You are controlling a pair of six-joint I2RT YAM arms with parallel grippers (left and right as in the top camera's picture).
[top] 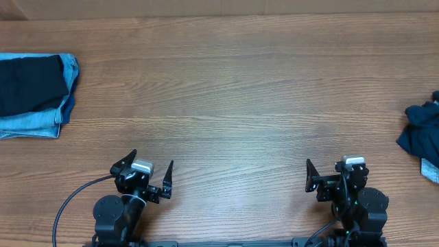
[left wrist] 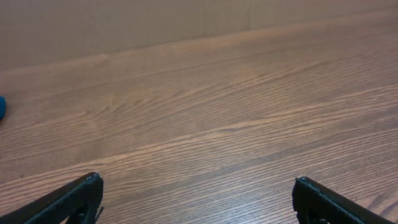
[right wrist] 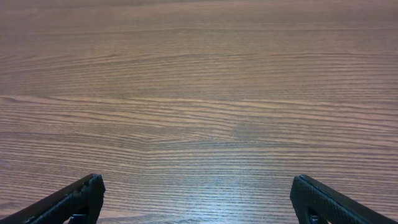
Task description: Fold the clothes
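The clothes lie at the two ends of the wooden table. At the far left is a folded stack, a dark navy piece on top of light blue denim. A crumpled dark navy garment sits at the right edge, partly cut off by the frame. My left gripper rests near the front edge, open, with only bare wood between its fingers. My right gripper is also open and empty near the front right. Both are far from any cloth.
A sliver of blue cloth shows at the left edge of the left wrist view. The table's back edge meets a plain tan wall. A black cable loops beside the left arm's base.
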